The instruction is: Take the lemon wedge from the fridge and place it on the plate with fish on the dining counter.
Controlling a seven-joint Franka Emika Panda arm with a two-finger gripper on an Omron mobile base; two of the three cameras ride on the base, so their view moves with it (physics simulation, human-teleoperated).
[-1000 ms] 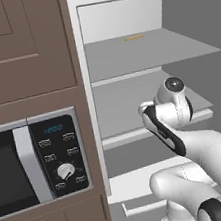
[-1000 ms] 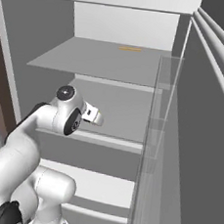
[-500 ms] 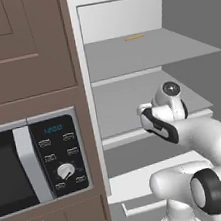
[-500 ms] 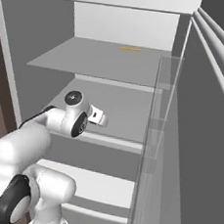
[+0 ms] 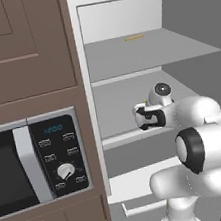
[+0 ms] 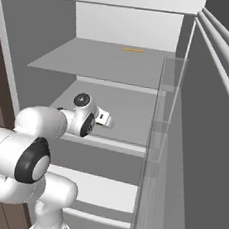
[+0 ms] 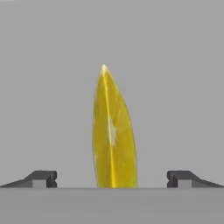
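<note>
Inside the fridge, the wide-open, empty gripper straddles the lemon wedge, whose tapered shape could squirt out on closing.

lemon wedge: you see bright yellow with a pale streak
fridge: light grey shelves
microwave: black front, silver trim
fingers: dark grey
stick-like item: orange-tan

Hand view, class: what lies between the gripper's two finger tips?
The lemon wedge stands midway between the open gripper's tips, with bare grey fridge shelf on either side, touching neither.
</note>
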